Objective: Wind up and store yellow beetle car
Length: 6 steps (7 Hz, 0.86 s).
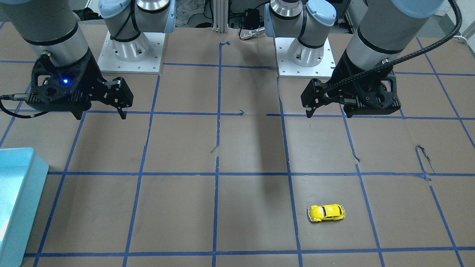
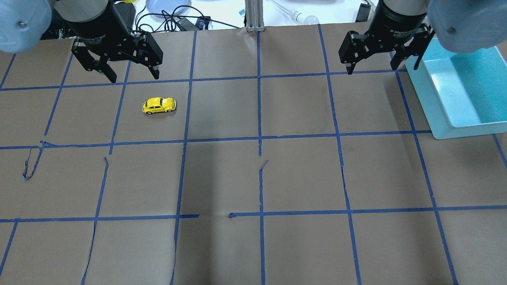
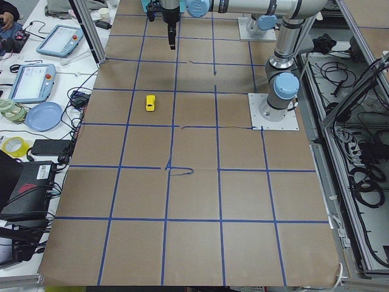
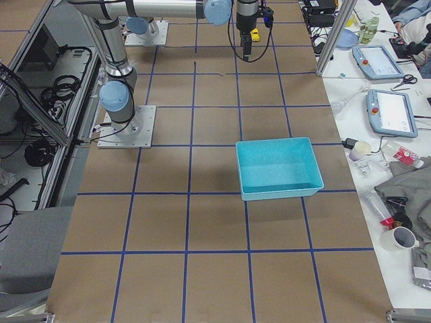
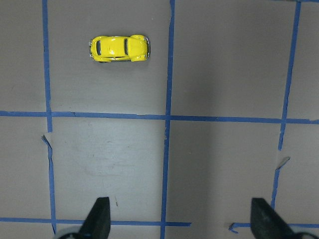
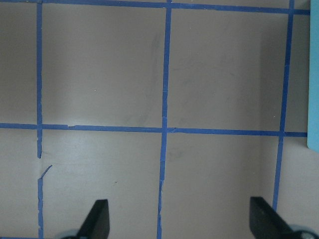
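Observation:
The yellow beetle car (image 2: 159, 105) stands on its wheels on the brown paper table, in the left half of the overhead view. It also shows in the front view (image 1: 326, 213) and near the top of the left wrist view (image 5: 119, 48). My left gripper (image 2: 134, 77) is open and empty. It hangs above the table, just short of the car on the near side, and also shows in the front view (image 1: 328, 111). My right gripper (image 2: 380, 69) is open and empty. It hangs above the table beside the teal bin's (image 2: 439, 130) far corner.
The open teal bin has nothing in it and sits at the overhead view's right edge; it shows in the right side view (image 4: 273, 142) and the front view (image 1: 22, 185). Blue tape lines (image 2: 259, 138) grid the paper. Both arm bases (image 1: 130, 48) stand at the robot's side of the table.

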### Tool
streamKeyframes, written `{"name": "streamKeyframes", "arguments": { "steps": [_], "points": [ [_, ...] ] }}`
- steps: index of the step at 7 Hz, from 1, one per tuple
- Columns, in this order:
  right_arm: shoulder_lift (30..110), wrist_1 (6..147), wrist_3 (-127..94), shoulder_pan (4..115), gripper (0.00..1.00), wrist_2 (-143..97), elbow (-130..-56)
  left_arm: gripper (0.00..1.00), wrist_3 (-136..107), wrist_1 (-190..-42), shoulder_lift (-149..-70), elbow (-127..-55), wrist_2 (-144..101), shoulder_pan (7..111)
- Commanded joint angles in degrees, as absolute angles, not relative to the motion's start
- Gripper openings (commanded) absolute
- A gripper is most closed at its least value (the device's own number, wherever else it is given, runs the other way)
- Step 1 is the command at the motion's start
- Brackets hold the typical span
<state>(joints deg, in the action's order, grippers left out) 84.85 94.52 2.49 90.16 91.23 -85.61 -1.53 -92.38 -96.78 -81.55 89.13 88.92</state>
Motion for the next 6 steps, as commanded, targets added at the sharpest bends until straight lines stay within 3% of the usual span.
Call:
{"name": "streamKeyframes", "arguments": {
  "steps": [1,6],
  "points": [
    [85.0,93.5,2.5,90.4,1.00,90.5,-85.9,1.00,-1.6,-92.5,-96.4,-82.1,89.3,88.9],
    [85.1,94.5,2.6,90.3,1.00,90.9,-85.9,1.00,0.9,-93.0,-96.0,-82.4,89.1,88.9]
  ]
}}
